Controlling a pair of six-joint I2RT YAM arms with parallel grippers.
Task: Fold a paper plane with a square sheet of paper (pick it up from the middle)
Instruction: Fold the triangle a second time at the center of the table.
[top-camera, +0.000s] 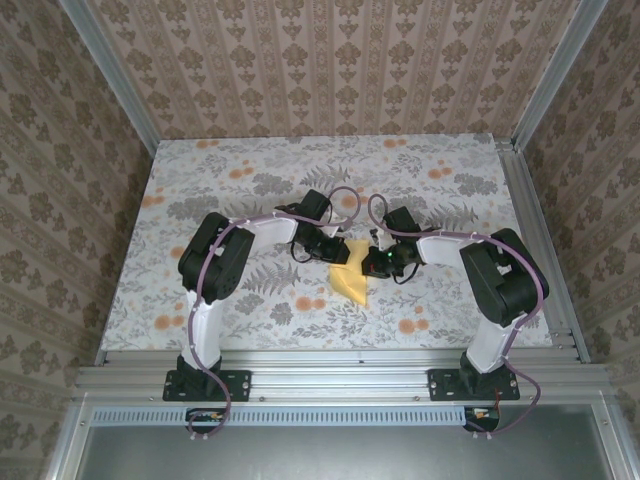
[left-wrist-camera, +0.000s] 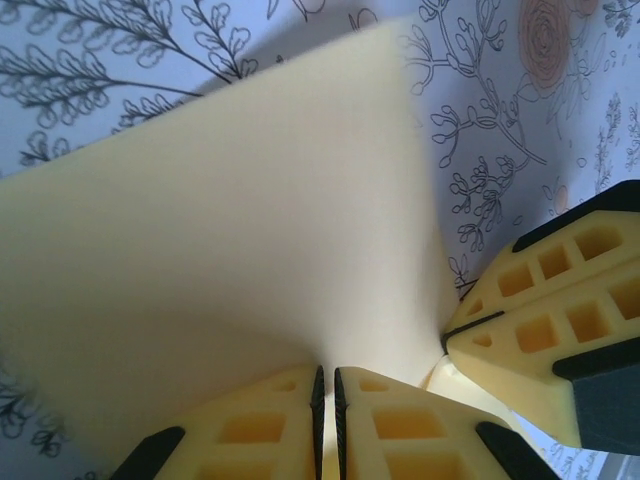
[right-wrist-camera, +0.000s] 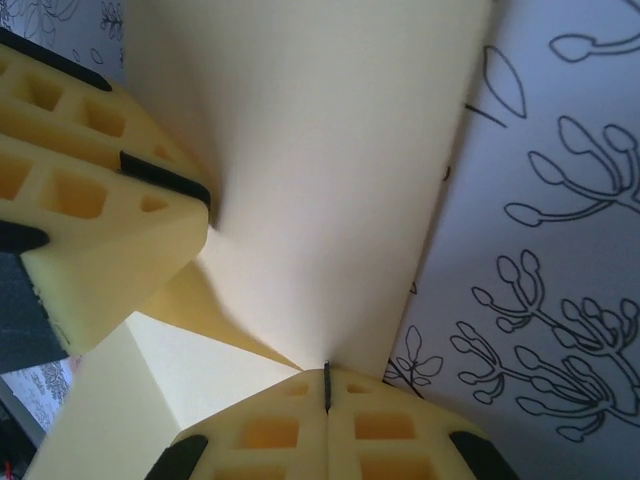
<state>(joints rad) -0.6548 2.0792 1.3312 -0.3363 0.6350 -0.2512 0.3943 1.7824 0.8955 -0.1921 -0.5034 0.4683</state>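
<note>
The thin mustard-yellow sheet of paper (left-wrist-camera: 230, 260) is between the two tools, above the pale table cover (left-wrist-camera: 90, 60) printed with grey leaves and orange flowers. The left gripper (left-wrist-camera: 327, 378), black with blocky yellow fingers, has its jaws slightly apart at the paper's near edge. From there the sheet fans out ahead of its tips. The right gripper (right-wrist-camera: 327, 372), of the same build, pinches the paper, with only a thin dark line between its pads. The sheet rises ahead of it, and a creased flap lies below and to its left. The two tools sit just beside each other, tips almost meeting at one spot on the paper.

From above the paper reads as an uneven pointed shape rather than a square, so this looks like a fold partway through, with a crease being formed or lined up. The next move probably calls for the right gripper to release its pinch. The paper would then be laid down and pressed. Paper this thin could slip or tear if the tools pull apart.

The wrists cover much of the paper from above. I cannot tell how many folds exist, or whether its low tip touches the table cover
</note>
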